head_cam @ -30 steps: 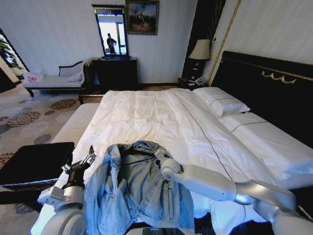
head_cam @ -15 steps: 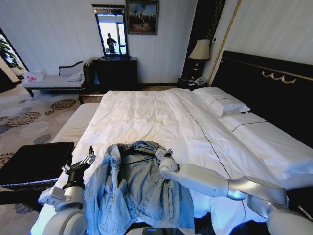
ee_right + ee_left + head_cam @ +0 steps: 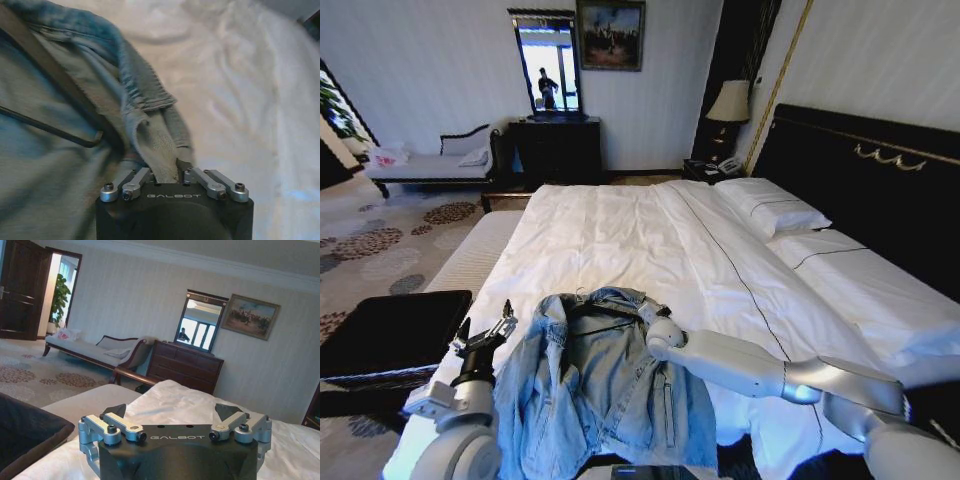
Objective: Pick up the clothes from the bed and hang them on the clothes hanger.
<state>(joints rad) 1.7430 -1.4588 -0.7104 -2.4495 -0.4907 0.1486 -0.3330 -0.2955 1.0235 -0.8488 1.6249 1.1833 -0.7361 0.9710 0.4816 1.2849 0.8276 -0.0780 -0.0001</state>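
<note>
Jacket (image 3: 605, 385) lies spread open on the near end of the bed (image 3: 650, 240), collar toward the far side of the bed, hem toward me. Hanger (image 3: 603, 318) sits inside the collar area, black bar across the shoulders.

My right gripper (image 3: 650, 318) is at the jacket's right collar edge. Head view just shows the wrist against the denim. The right wrist view gives the detail: right gripper (image 3: 167, 172) pinched nearly closed on a fold of the jacket (image 3: 60, 125) collar, cloth bunched between the fingers, and the hanger's (image 3: 55, 102) black corner lying just beside that fold on the jacket lining.

My left gripper (image 3: 480, 335) hovers off the jacket's left side, near the bed edge by the black bench (image 3: 385, 335), pointing up and away. Left wrist view shows left gripper (image 3: 171, 412) spread wide, holding nothing, white duvet (image 3: 180, 400) beyond it.
</note>
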